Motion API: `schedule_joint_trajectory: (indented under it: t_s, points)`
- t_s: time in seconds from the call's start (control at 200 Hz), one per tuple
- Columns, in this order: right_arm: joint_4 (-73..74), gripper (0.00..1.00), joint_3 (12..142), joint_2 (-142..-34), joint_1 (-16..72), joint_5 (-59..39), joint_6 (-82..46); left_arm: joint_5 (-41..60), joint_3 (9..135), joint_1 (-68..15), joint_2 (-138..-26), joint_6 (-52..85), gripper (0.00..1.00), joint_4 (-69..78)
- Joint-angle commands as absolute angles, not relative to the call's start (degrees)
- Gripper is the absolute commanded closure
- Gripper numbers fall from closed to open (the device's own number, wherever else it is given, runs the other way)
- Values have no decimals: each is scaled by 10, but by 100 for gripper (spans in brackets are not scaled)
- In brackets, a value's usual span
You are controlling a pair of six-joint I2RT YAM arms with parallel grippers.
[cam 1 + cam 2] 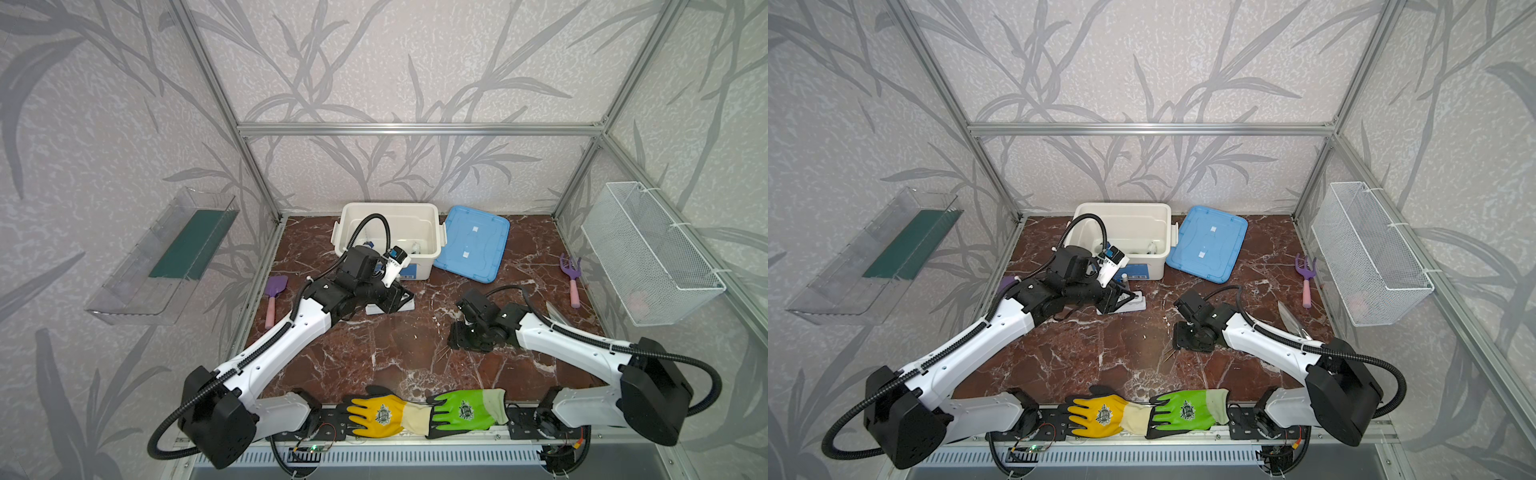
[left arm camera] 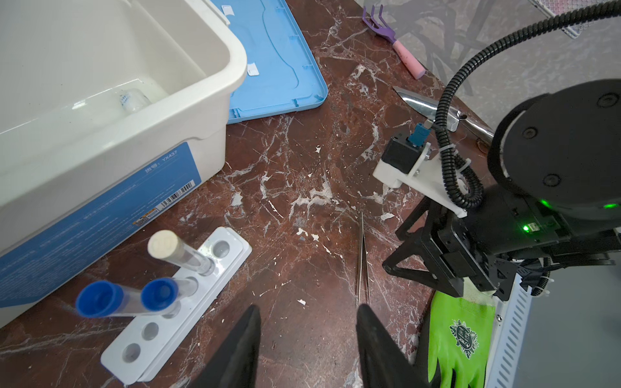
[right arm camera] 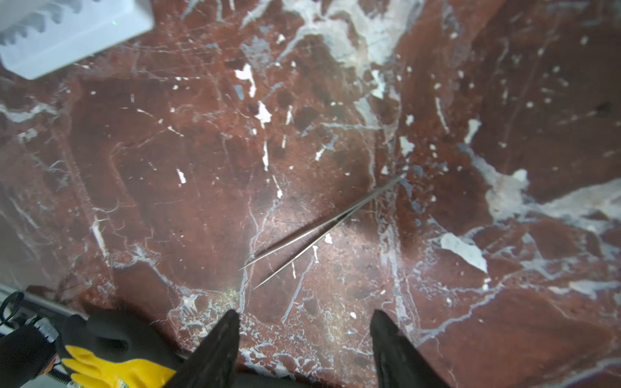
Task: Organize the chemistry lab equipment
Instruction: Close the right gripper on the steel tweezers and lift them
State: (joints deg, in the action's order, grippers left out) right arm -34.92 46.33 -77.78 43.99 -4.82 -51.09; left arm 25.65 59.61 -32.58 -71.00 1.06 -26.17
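Both jaws-apart and empty, the left gripper (image 2: 307, 336) hovers beside the rack (image 2: 198, 295) and the right gripper (image 3: 304, 336) over tweezers (image 3: 322, 231) on open desk (image 3: 168, 168); bin (image 2: 100, 168) label reads YX437.

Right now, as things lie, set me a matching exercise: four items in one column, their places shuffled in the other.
1 tweezers
2 white-capped tube
3 vial
4 purple rake

A in the white bin
B in a hole of the rack
C on the table before the right pincer
D on the table near the wire basket

Pairs: 1-C, 2-B, 3-A, 4-D
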Motion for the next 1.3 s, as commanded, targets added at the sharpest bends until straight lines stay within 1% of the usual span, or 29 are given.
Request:
schedule_joint_trajectory:
  t_s: [0.0,0.215,0.48,1.12,1.3]
  points:
    - [-407,44,492,-795,441,21,-571,245,590,-328,-693,-2,52,-265]
    - [-374,51,516,-844,429,33,-629,239,585,-326,-687,-7,53,-264]
    - [-350,60,542,-906,412,22,-652,233,586,-320,-684,-15,53,-270]
    - [-327,73,537,-958,397,21,-654,271,593,-264,-665,-3,54,-266]
    - [-319,81,532,-971,397,21,-661,274,595,-258,-664,-3,54,-267]
